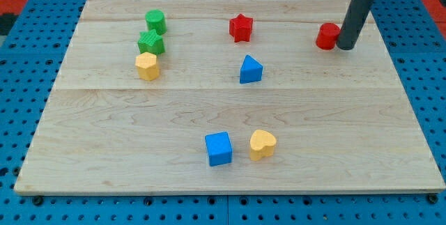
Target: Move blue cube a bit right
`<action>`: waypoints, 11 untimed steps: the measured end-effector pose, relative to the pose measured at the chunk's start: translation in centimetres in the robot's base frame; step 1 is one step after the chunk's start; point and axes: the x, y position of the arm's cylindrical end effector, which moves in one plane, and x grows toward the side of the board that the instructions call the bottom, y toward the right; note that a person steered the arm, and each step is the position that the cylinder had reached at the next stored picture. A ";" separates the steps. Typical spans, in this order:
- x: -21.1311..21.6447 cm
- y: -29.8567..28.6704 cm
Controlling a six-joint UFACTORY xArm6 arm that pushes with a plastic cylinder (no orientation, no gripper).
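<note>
Sitting at the board's upper right, my tip touching or nearly touching the right side of the red cylinder. No gripper here at all, only a plain rod, so nothing to spread, press together or pinch.

Lying far away, near the view's bottom centre: the blue cube, flat on the wood, with the yellow heart just beside it on its right, a narrow gap showing between the two.

Judging the step: not yet begun. Standing well apart from the cube and on the wrong side of the board for a rightward push.

Calling next for a long trip down and to the view's left, ending at the cube's left face. Needing a route that avoids the blue wedge in the middle and the red star above it; passing through the open wood to the right of the wedge, then swinging below or around the cube, looks safest. Staying clear of the green blocks and the yellow hexagon at the upper left, which lie off the likely path anyway.

Pushing rightward afterwards only a little. Risking contact with the heart almost at once, given the small gap, so probably nudging both along together.
</note>
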 end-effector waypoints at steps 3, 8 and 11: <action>8.2 0.7; 9.2 -22.0; 7.6 -17.9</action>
